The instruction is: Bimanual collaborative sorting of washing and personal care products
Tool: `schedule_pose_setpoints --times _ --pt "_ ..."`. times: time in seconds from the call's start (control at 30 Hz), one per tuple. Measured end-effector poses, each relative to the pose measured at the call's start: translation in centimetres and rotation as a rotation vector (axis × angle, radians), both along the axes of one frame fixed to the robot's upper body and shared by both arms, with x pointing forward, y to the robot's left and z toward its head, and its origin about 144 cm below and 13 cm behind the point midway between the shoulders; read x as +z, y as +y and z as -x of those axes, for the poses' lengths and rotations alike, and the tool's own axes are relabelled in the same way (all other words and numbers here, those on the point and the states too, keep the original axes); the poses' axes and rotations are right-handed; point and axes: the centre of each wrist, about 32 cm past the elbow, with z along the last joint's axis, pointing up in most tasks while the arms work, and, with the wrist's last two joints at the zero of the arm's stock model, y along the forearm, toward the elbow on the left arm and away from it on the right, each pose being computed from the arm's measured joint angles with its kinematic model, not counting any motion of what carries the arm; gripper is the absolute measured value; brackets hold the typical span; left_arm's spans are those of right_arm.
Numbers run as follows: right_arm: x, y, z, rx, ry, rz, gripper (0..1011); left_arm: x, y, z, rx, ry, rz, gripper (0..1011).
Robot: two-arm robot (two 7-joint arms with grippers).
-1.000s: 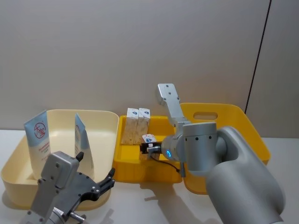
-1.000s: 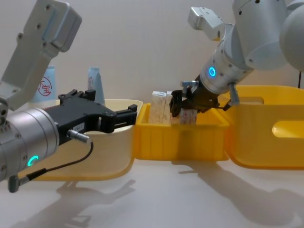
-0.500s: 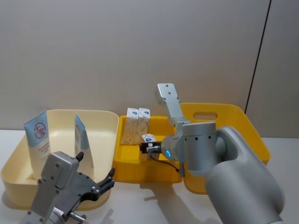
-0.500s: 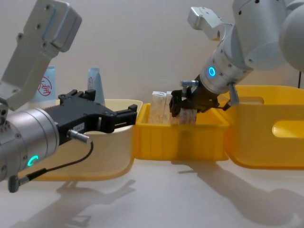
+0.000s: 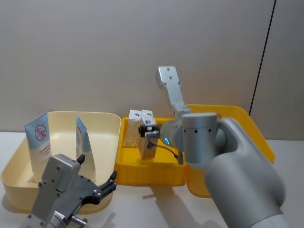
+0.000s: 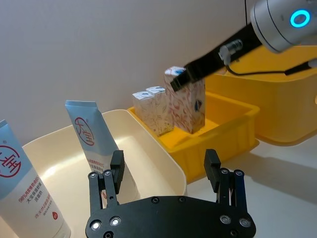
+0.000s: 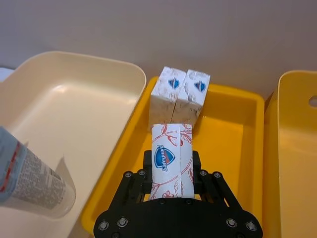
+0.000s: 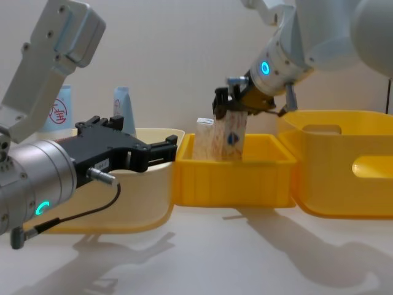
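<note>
the step in hand looks like the lifting of a soap carton: the right gripper [image 8: 230, 107] is pinching the top end of a small whitish red-patterned cardboard carton [image 8: 232, 138] and holding it in the small yellow plastic bin [image 8: 233, 178] in the middle, between the cream plastic bin [image 5: 95, 114] on the left and the large yellow plastic bin [image 8: 344, 184] on the right. the carton is hanging with its long axis close to upright, leaning a little, its blue-shield end facing up into the fingers and its base pointing down at the bin floor; whether the base is touching cannot be told. it is sitting just near of two upright whitish speckled cartons [image 7: 179, 99] at the far wall. the next move is probably calling for raising it straight up clear of that pair so nothing is tipping. the left gripper [image 6: 163, 171] is hovering with fingers spread at the cream bin's near edge, where two pale blue squeeze tubes [image 5: 40, 142] are standing crimped ends up.
</note>
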Motion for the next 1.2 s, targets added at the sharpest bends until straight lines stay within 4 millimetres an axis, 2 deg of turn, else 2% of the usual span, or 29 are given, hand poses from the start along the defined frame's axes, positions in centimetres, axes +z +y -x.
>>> schedule_pose_setpoints --times 0.37,0.67,0.9,1.2 --pt "2.9 0.3 -0.2 -0.035 -0.151 -0.008 402 0.0 0.0 0.0 0.000 0.000 0.000 1003" --pt "5.7 -0.4 -0.3 -0.113 -0.279 0.015 403 0.0 0.0 0.0 0.000 0.000 0.000 1003" --pt "7.4 -2.0 -0.5 -0.204 -0.340 0.053 403 0.0 0.0 0.0 0.000 0.000 0.000 1002" --pt "8.5 -4.5 -1.1 -0.287 -0.319 0.110 402 0.0 0.0 0.0 0.000 0.000 0.000 1003"
